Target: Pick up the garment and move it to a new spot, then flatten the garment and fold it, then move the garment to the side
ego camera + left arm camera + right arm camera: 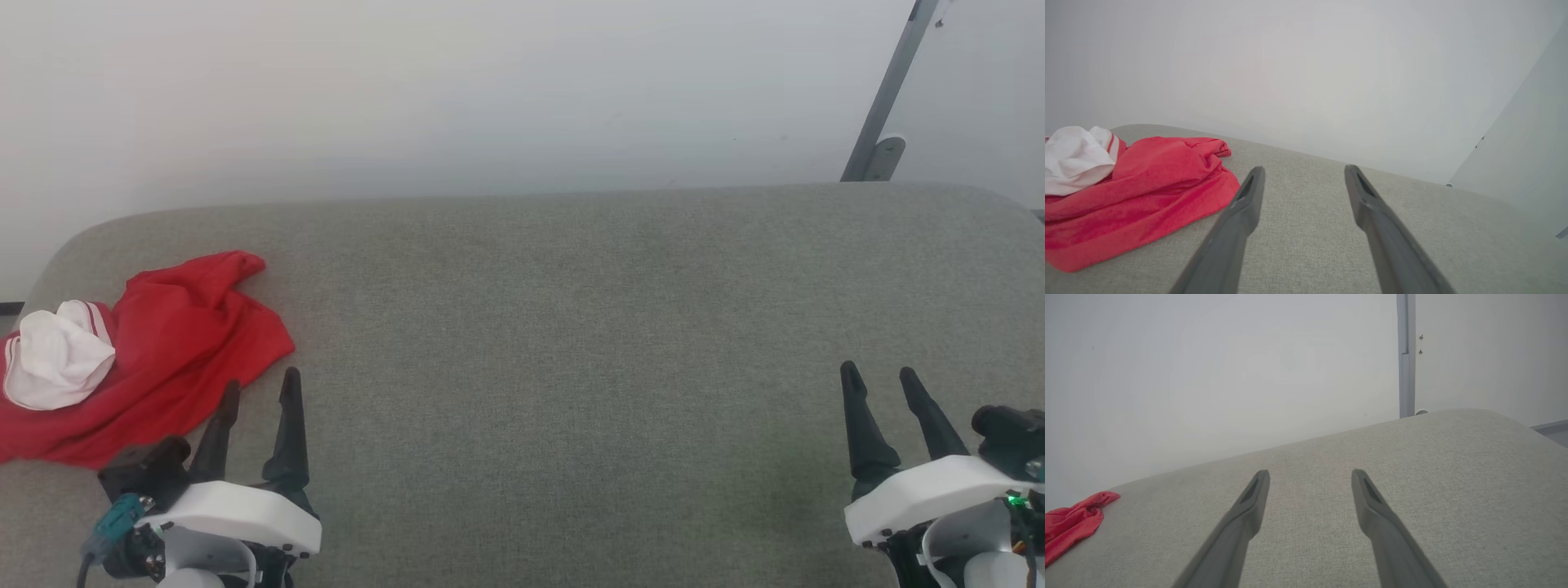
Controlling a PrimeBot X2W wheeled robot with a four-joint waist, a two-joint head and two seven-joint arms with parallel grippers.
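The garment (180, 343) lies crumpled in a heap on the grey fabric surface (571, 327); it is red, and a white sleeve (53, 359) with striped trim is bunched on its left part; no lettering can be seen in the folds. The left gripper (261, 380) hovers just beside the garment, at its right and near edge; its two dark fingers stand wide apart and hold nothing; in the head view the left finger (219, 433) overlaps the red hem, but whether it touches the cloth one cannot tell. The right gripper (878, 369) is well apart from the garment, far to its right, over bare fabric; its fingers are also spread wide and empty. Behind the garment rises a pale wall (490, 82); a grey pole (890, 90) leans there, far to the garment's right.
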